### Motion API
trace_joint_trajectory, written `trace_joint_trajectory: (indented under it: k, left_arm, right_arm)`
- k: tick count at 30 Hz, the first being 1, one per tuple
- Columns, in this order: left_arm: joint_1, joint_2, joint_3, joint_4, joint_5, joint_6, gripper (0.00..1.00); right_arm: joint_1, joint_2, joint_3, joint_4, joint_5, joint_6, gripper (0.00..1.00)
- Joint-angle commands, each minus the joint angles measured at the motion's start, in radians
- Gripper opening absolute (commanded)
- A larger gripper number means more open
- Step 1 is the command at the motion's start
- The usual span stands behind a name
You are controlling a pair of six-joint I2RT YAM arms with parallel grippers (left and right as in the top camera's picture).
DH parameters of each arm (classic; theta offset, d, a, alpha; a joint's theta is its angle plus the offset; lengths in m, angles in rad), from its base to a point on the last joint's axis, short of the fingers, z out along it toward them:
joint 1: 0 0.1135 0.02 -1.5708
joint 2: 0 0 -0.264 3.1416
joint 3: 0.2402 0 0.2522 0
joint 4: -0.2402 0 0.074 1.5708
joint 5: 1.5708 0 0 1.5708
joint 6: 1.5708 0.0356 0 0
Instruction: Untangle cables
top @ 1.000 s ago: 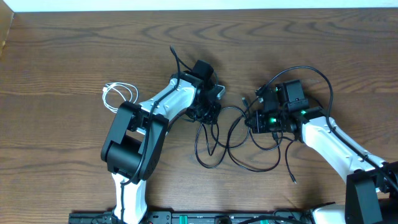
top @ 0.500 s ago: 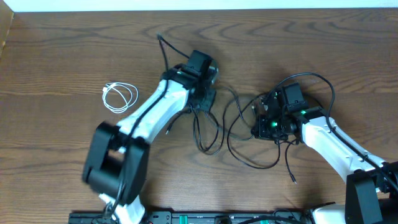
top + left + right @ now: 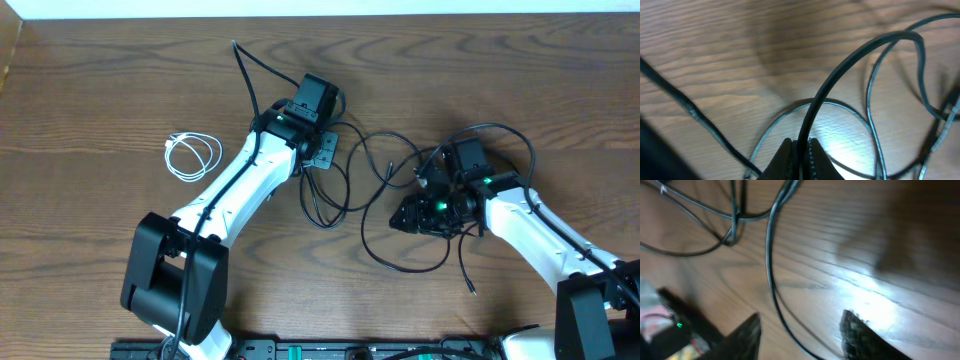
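Note:
The long black cable (image 3: 244, 68) lies in loose loops on the wooden table between the two arms. My left gripper (image 3: 322, 150) is shut on a strand of the black cable (image 3: 840, 70), which arcs up out of its jaws (image 3: 800, 143) in the left wrist view. My right gripper (image 3: 404, 217) hangs open just above the table at the right side of the loops. In the right wrist view (image 3: 802, 324) a strand of the black cable (image 3: 768, 255) runs across the table between the spread fingers, held by neither. The white cable (image 3: 171, 148) lies coiled on its own at the left.
One plug end of the black cable (image 3: 470, 288) lies toward the front right. The thicker black wire (image 3: 520, 130) of the right arm arches over its wrist. The table's far edge (image 3: 320, 14) runs along the top.
My right gripper has opened and moved a little toward the front. The left gripper has drawn its strand toward the far left, and the loops have spread out.

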Motion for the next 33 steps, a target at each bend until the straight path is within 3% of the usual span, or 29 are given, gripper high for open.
trace_joint_trajectory:
  k: [1,3,7,12,17,23,33]
  left_arm:
    - [0.002,0.003,-0.004,-0.008,-0.12,-0.051,0.08]
    - [0.002,0.003,-0.004,-0.01,-0.12,-0.063,0.08]
    - [0.002,0.003,-0.004,-0.014,-0.121,-0.073,0.07]
    - [0.002,0.003,-0.004,-0.014,-0.121,-0.073,0.08]
    - [0.003,0.003,-0.004,-0.015,-0.121,-0.073,0.07]
    - [0.003,0.003,-0.004,-0.014,-0.121,-0.073,0.07]
    - [0.003,0.004,-0.004,-0.015,-0.121,-0.073,0.07]
  right_arm:
    - [0.026,0.0,-0.005,0.04,-0.056,0.015,0.36]
    - [0.056,0.0,-0.005,0.081,0.006,0.101,0.29]
    - [0.141,0.0,-0.005,0.151,0.166,0.239,0.27]
    - [0.267,0.0,-0.005,0.216,0.403,0.376,0.32]
    - [0.374,0.0,-0.005,0.232,0.502,0.362,0.4]
    - [0.444,0.006,-0.005,0.183,0.425,0.201,0.48]
    - [0.457,0.098,-0.005,0.037,0.389,0.045,0.49]
